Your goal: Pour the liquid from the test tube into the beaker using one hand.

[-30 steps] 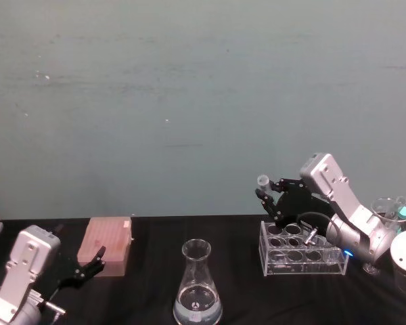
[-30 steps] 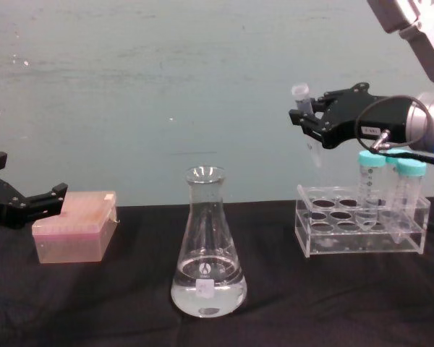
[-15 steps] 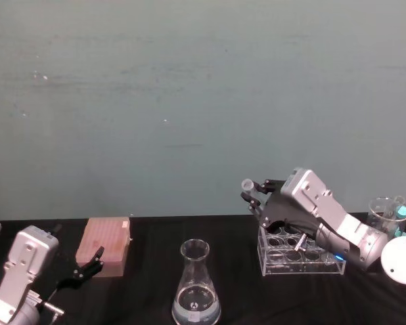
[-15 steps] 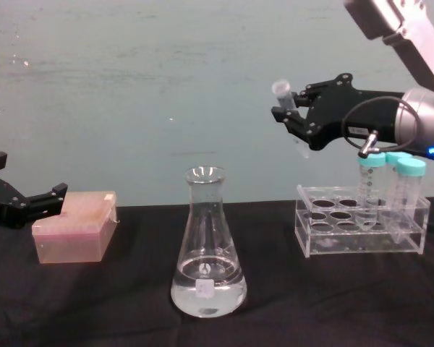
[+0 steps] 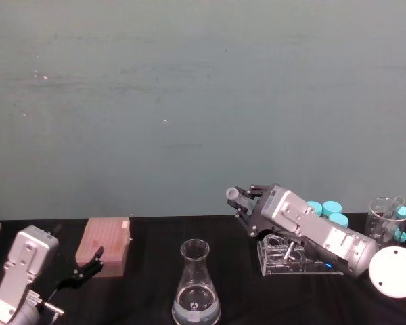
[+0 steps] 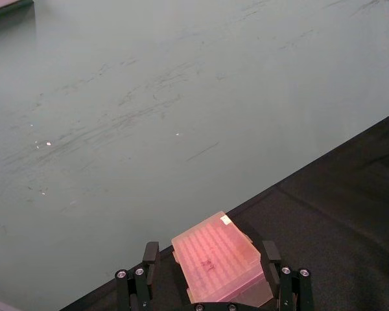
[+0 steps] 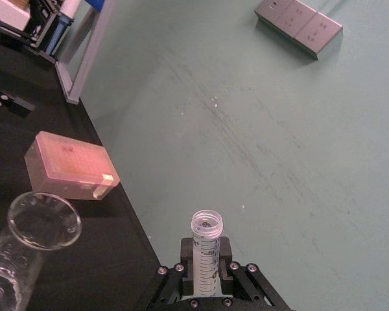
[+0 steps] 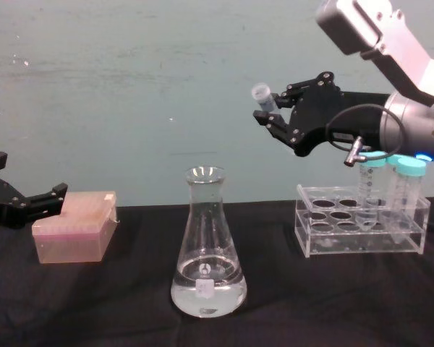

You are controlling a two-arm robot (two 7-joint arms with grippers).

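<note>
A slim, clear plastic test tube [image 8: 263,98], uncapped and whitish-rimmed, is clamped in the right pincer [image 8: 272,118]. Its rim tilts toward the tall clear glass conical beaker [image 8: 207,238]. The beaker stands upright on the black desk [image 8: 94,307], below and to the left, holding shallow clear liquid [image 8: 207,295].

The beaker [image 8: 207,249] is glossy glass, the test tube [image 8: 263,99] smooth plastic, the tablecloth [image 8: 94,307] matt.

Two beakers [image 8: 207,249], one test tube [image 8: 263,97], one rack [image 8: 362,233], one pink box [image 8: 74,230], at least three teal-capped tubes [image 5: 331,206]

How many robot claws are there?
2. The left gripper rests open near the pink box; the right gripper holds the test tube in the air, above and right of the beaker.
</note>
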